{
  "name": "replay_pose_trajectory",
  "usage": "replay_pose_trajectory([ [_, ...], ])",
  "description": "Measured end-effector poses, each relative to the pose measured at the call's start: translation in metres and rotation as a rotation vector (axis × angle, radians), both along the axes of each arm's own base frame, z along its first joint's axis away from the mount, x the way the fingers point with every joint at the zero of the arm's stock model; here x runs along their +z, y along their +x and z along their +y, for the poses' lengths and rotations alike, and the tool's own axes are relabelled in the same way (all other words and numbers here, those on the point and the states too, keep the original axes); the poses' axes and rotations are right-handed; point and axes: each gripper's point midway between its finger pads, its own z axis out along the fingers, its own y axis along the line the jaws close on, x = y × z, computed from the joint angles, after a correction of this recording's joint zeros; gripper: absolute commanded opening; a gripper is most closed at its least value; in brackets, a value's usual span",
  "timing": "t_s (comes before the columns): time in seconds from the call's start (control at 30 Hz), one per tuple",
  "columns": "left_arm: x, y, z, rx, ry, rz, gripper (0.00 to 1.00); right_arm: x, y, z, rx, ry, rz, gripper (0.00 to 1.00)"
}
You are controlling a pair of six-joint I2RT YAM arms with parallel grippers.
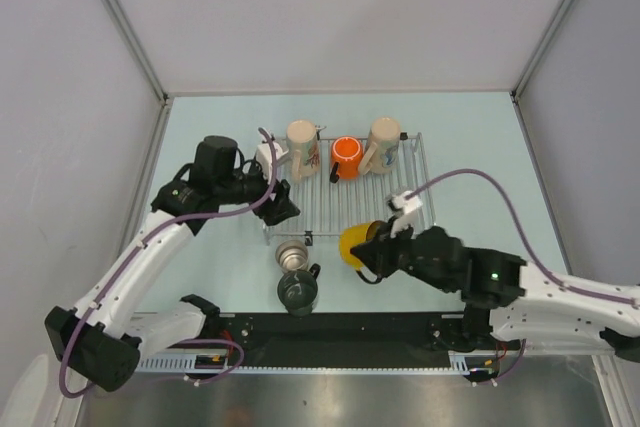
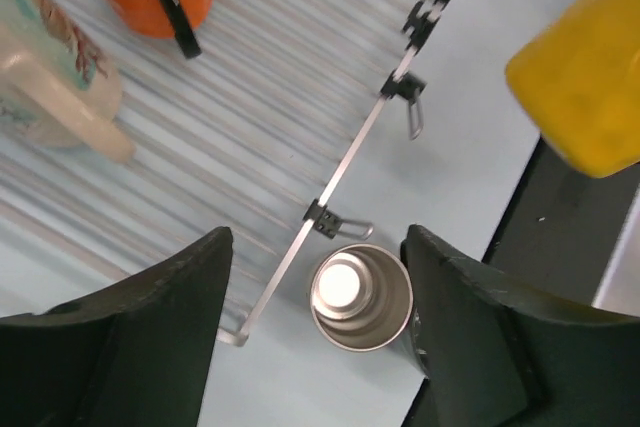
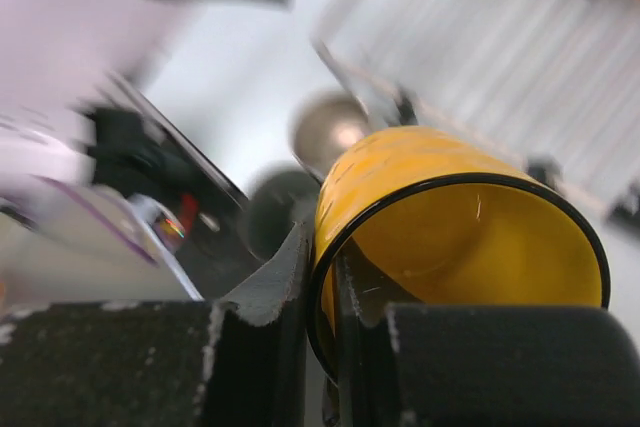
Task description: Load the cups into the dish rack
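Note:
The silver wire dish rack [image 1: 345,209] holds two cream mugs [image 1: 302,151] [image 1: 381,145] and an orange mug [image 1: 346,157] along its far side. My right gripper [image 1: 368,256] is shut on the rim of the yellow mug [image 1: 353,244], held tilted over the rack's near edge; it shows in the right wrist view [image 3: 450,227]. The small steel cup [image 1: 292,256] stands just outside the rack's near-left corner, seen from above in the left wrist view [image 2: 360,296]. The dark grey-green mug [image 1: 298,292] stands near it. My left gripper [image 1: 284,203] is open and empty over the rack's left edge.
The black base strip [image 1: 340,332] runs along the near table edge in front of the dark mug. Small black clips [image 2: 400,85] sit on the rack's near rail. Grey walls close in the table on three sides.

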Motion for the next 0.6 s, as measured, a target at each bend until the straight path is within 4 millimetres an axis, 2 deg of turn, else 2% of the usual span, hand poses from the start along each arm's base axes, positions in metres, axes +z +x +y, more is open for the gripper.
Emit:
replay_pose_trajectory([
  [0.03,0.007,0.002,-0.002,-0.012,-0.021,0.002,0.8,0.024,0.001,-0.002,0.011,0.096,-0.058,0.0],
  [0.07,0.011,0.003,-0.006,-0.028,-0.037,0.013,0.86,0.041,0.001,-0.006,0.014,0.172,-0.11,0.0],
  [0.1,0.014,0.003,-0.009,-0.046,-0.05,0.026,0.86,0.053,0.003,-0.011,0.015,0.239,-0.167,0.0],
  [0.13,0.015,0.002,-0.013,-0.062,-0.061,0.045,0.87,0.064,0.004,-0.017,0.01,0.303,-0.226,0.0],
  [0.2,0.016,0.001,-0.02,-0.097,-0.084,0.098,0.88,0.073,0.008,-0.025,-0.005,0.393,-0.332,0.0],
  [0.27,0.016,0.0,-0.027,-0.126,-0.107,0.149,0.9,0.067,0.013,-0.026,-0.016,0.442,-0.422,0.0],
  [0.4,0.022,-0.007,-0.037,-0.189,-0.158,0.235,0.91,0.015,0.027,-0.02,-0.026,0.422,-0.524,0.0],
  [0.47,0.028,-0.01,-0.04,-0.21,-0.176,0.251,0.94,-0.003,0.039,-0.018,-0.04,0.382,-0.534,0.0],
  [0.53,0.034,-0.015,-0.042,-0.233,-0.196,0.263,0.95,-0.005,0.054,-0.018,-0.066,0.379,-0.55,0.0],
  [0.6,0.036,-0.02,-0.043,-0.251,-0.21,0.282,0.95,0.009,0.065,-0.02,-0.095,0.424,-0.572,0.0],
])
